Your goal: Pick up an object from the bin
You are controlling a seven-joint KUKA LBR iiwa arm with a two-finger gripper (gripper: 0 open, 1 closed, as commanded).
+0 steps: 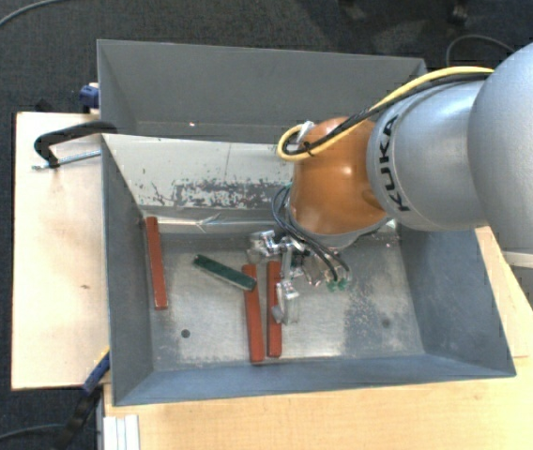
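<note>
The grey bin (126, 279) takes the silver arm (454, 157) from the right. The arm bends down at its orange wrist cover (337, 190), so the gripper (283, 296) hangs mid-floor over the upper end of a red-brown bar (274, 331). I cannot tell whether the gripper is spread or pressed together. A second red-brown bar (253, 331) lies just beside the first, and a dark green bar (221, 270) lies to the left.

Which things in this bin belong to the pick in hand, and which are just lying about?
Job in hand:
gripper; red-brown bar beneath it; grey bin.

Lying about:
neighbouring red-brown bar; far-left red-brown bar; dark green bar.
</note>
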